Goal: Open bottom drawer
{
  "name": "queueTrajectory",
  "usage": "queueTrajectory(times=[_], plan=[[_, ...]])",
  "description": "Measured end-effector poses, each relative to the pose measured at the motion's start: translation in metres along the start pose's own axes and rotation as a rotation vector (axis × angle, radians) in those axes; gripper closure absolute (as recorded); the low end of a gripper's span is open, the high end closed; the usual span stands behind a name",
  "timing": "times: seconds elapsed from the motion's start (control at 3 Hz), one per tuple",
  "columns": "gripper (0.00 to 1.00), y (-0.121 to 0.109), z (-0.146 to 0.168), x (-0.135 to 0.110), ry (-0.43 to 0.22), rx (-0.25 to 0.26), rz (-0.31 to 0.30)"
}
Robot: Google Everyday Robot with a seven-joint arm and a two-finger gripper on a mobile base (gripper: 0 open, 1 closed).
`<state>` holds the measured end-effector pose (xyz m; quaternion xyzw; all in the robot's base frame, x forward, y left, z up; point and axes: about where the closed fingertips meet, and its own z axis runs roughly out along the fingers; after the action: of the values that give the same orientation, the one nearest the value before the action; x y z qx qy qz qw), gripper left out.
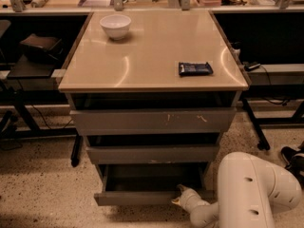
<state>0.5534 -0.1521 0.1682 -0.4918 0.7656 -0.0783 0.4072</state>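
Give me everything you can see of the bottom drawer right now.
The bottom drawer is the lowest of three grey, handle-less drawers under the tan cabinet top. Its front is plain and flat. It stands pulled out part way, level, showing a shallow dark grey inside. The pincer sits at the top edge of its front, right of middle, seemingly touching it.
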Motion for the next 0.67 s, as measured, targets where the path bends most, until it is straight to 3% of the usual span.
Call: queueTrajectory(times=[0.67], plan=[[1.0, 0.0008, -0.0047, -0.0011, 0.007, 0.0, 0.001]])
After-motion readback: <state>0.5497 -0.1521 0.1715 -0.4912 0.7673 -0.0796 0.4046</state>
